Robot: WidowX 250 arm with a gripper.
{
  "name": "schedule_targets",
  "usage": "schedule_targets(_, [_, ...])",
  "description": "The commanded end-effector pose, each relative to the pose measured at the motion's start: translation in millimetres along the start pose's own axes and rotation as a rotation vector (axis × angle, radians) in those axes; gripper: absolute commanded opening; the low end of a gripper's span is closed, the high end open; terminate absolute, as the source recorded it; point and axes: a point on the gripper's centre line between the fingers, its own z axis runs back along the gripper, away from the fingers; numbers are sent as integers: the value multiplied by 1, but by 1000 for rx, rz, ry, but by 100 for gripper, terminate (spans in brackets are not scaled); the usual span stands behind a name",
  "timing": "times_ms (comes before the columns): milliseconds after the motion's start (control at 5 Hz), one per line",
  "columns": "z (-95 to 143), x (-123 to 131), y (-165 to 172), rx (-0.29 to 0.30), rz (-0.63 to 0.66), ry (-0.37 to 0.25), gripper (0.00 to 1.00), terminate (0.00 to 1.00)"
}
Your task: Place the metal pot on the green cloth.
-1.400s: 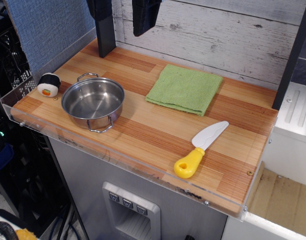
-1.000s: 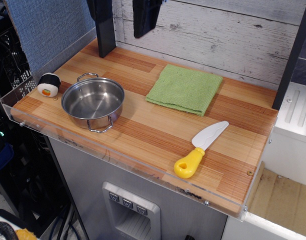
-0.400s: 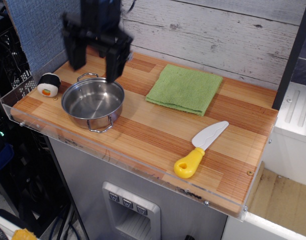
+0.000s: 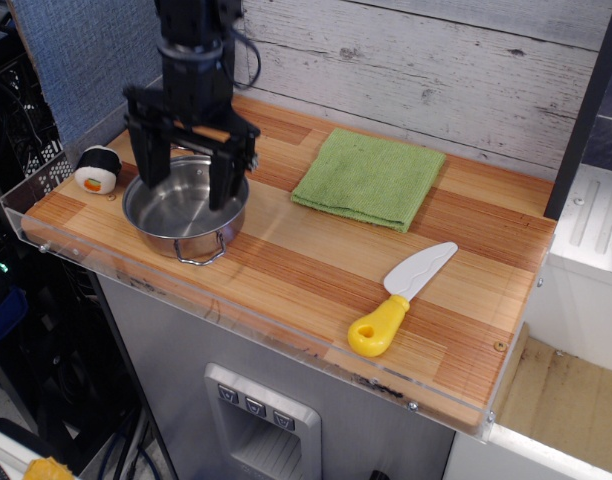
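Observation:
The metal pot (image 4: 183, 218) is shiny and round with two wire loop handles, and it sits on the left part of the wooden counter. My black gripper (image 4: 184, 190) hangs straight over it, open wide, with one fingertip (image 4: 149, 190) near the pot's left rim and the other fingertip (image 4: 219, 198) at its right rim. It holds nothing. The green cloth (image 4: 369, 177) lies flat and folded at the back middle of the counter, to the right of the pot, with a gap of bare wood between them.
A sushi-roll toy (image 4: 97, 169) stands at the far left edge. A toy knife (image 4: 400, 298) with a yellow handle and white blade lies at the front right. A clear rim (image 4: 226, 315) runs along the counter's front. A plank wall stands behind.
My arm has come down from the top of the frame to the left and now hangs low over the pot with open fingers. The pot, cloth and knife have not moved.

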Motion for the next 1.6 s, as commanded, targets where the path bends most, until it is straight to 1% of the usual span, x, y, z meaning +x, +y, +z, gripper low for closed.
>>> schedule_targets(0, [-8, 5, -7, -46, 16, -17, 100, 0])
schedule_targets(200, [-17, 7, -7, -57, 34, -7, 100, 0])
schedule_targets(400, [-29, 11, -4, -42, 45, 14, 100, 0])
schedule_targets(600, [-31, 16, -3, -15, 47, 2, 100, 0])
schedule_targets(800, [-25, 17, -5, -1, 53, -14, 0, 0])
schedule_targets(1000, [-15, 14, -5, -4, 49, -42, 0, 0])
schedule_targets(1200, [2, 2, -4, 7, 58, -95, 0, 0])
schedule_targets(1400, [15, -12, 4, 1, 99, -123, 0, 0])
